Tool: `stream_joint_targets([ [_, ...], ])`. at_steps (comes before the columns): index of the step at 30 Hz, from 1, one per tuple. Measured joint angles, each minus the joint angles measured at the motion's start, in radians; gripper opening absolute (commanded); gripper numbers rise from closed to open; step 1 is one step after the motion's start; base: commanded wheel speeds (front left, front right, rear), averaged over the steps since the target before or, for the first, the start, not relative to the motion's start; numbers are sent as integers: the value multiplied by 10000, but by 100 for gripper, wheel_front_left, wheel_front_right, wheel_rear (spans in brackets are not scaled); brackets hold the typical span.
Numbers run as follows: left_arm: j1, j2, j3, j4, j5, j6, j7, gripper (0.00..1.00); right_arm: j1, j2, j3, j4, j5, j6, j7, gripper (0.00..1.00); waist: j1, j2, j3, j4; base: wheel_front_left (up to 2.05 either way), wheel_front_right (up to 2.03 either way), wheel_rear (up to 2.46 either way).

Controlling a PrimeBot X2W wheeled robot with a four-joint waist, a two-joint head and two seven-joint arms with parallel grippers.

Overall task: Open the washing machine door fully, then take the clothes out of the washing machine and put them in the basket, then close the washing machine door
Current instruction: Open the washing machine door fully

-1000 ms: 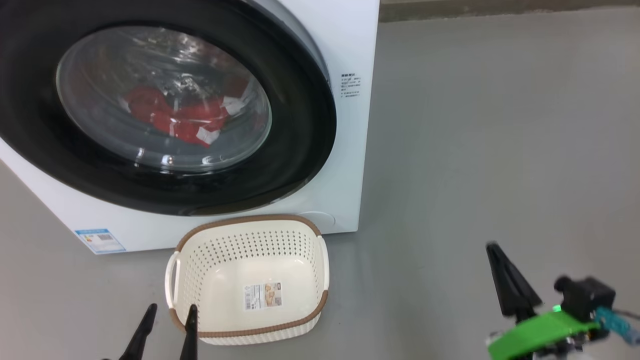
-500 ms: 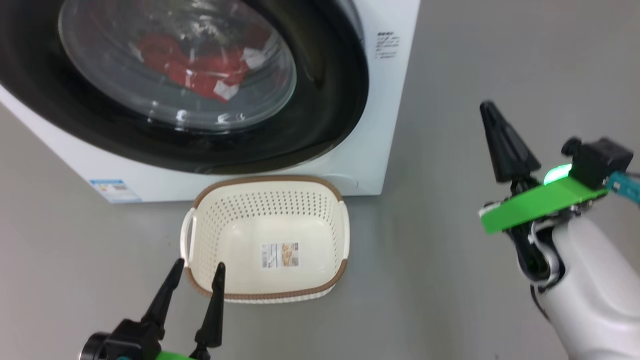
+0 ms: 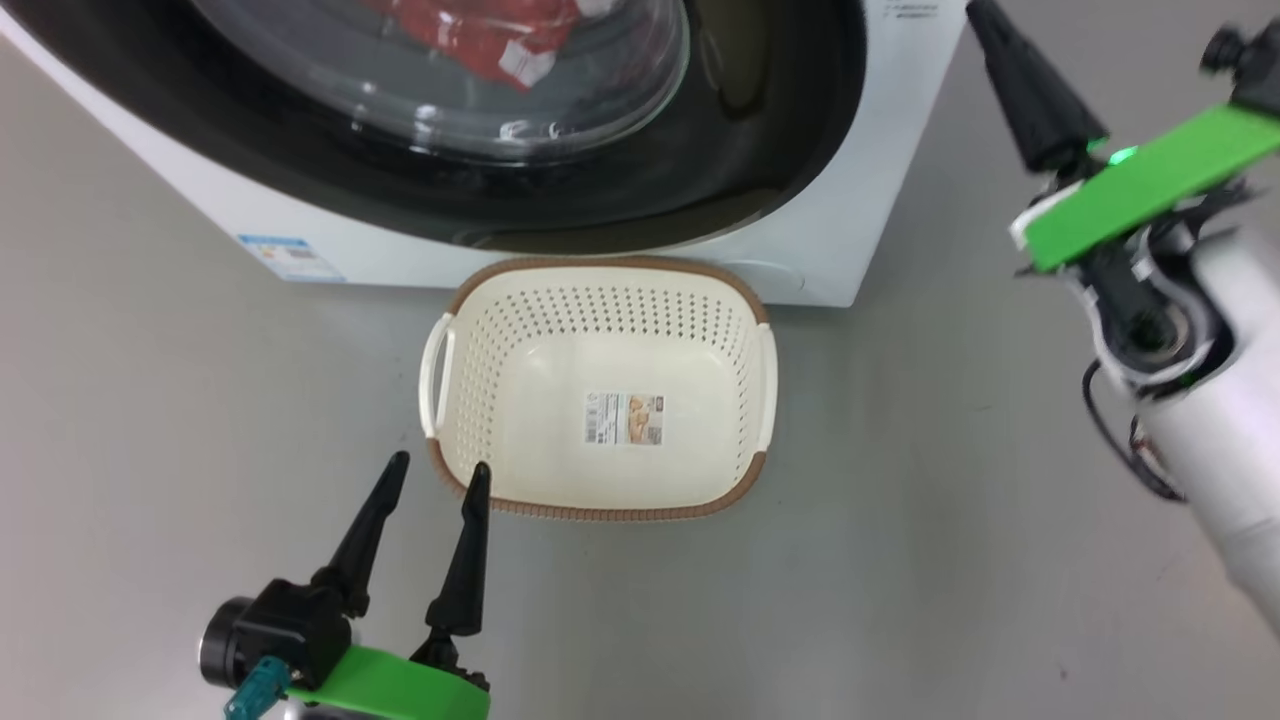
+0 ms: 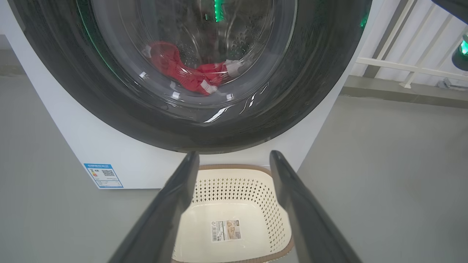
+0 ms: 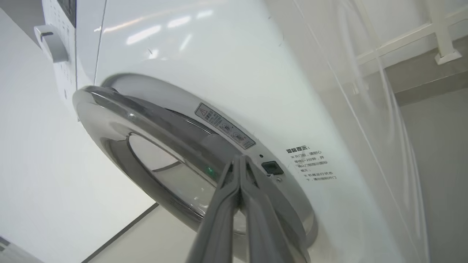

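Your right tool [image 5: 239, 159], fingers [image 5: 225, 208] pressed into one point, aims at the right edge of the slightly open washing machine door [image 3: 790, 130], likely to slip behind its rim and pull. The red clothes [image 4: 182, 73] lie behind its glass [image 3: 610, 95]. Your left tool [image 3: 441, 462] hangs spread apart by the near left corner of the basket [image 3: 600, 262], set on the floor [image 3: 200, 400] below the door to catch them.

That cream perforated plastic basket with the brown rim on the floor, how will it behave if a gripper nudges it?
Probably light: the cream perforated plastic basket has holed walls and holds just a sticker. Likely to slide rather than tip, being low and wide on the smooth grey floor. The moulded walls should stay stiff.
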Motion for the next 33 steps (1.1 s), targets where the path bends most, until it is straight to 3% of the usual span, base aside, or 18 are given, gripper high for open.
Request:
stream_joint_targets([
  [7,-348,-13,-236,36,-138,-2,0,100,-1172,-648,15,-623,3145,0,2209,0,0,0,619,342,0,0,0],
  [17,-650,-23,-466,65,-376,-50,0,100,-2146,-934,-518,-19,5476,0,5212,0,0,0,1217,758,0,0,0],
  [20,-685,-25,-493,84,-405,-61,0,100,-2459,-905,-610,314,5714,0,5860,0,0,0,1365,834,0,0,0],
  [33,-955,-58,-750,86,-738,-146,-2,100,-3650,-713,-692,1440,5632,0,6888,0,0,0,1863,1199,0,0,0],
])
